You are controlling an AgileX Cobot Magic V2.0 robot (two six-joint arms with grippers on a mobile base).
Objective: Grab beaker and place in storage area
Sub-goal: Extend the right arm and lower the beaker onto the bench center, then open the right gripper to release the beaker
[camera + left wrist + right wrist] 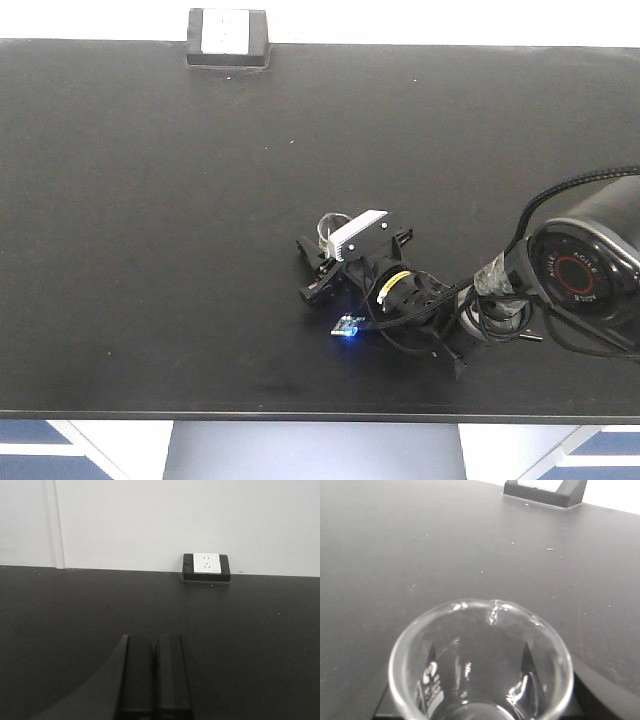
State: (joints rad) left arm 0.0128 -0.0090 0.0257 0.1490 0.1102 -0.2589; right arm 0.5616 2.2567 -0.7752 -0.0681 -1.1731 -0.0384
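The right gripper (318,262) holds the beaker (480,662) between its fingers over the storage area (150,220), so release appears outstanding, though whether the glass base touches the benchtop cannot be told, while the left gripper (156,677) sits closed and empty.

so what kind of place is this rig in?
Probably a lab. A wide matte-black bench runs along a white wall, with a white socket box at its back edge, and the right gripper holds a small glass beaker.
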